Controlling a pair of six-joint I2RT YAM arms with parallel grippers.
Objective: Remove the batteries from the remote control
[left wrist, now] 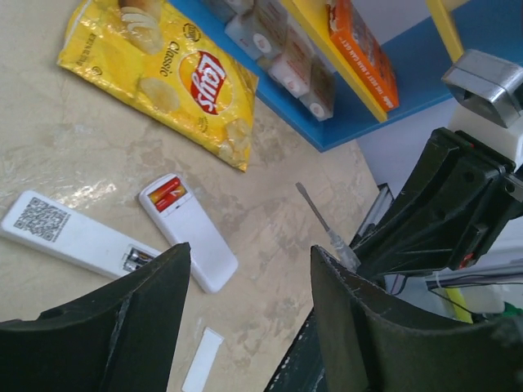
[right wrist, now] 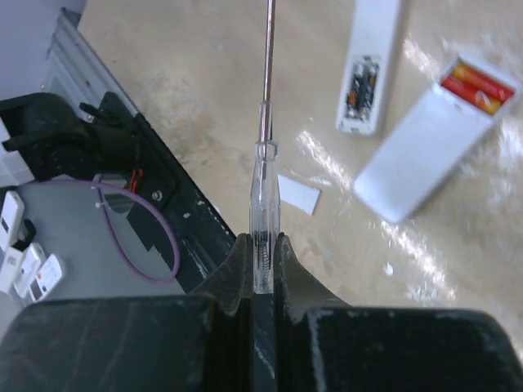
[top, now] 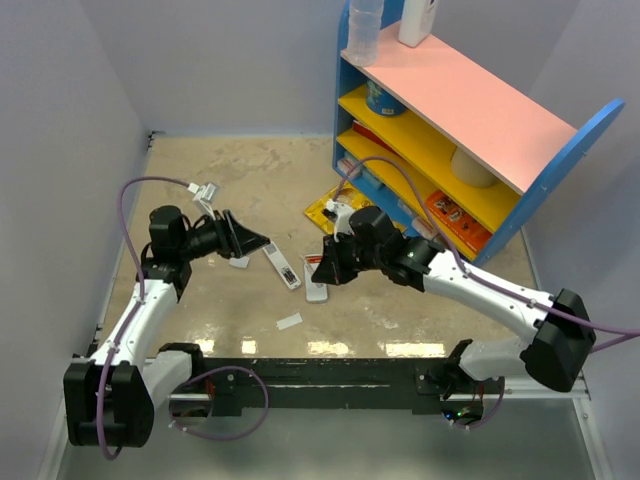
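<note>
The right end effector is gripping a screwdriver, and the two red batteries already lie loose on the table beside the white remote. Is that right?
Not quite. The batteries sit inside the open compartment of the remote control, not loose beside it, as the left wrist view shows. The right end effector does grip the screwdriver.

The small white flat rectangular plastic remote control (left wrist: 196, 241) lies flat on the beige tabletop (left wrist: 73, 139), plain back up. In the left wrist view its long axis runs from 11 to 5 o'clock. The battery bay at the 11 o'clock end is uncovered. The two slim red-orange cylindrical batteries (left wrist: 167, 194) sit side by side inside it.
</note>
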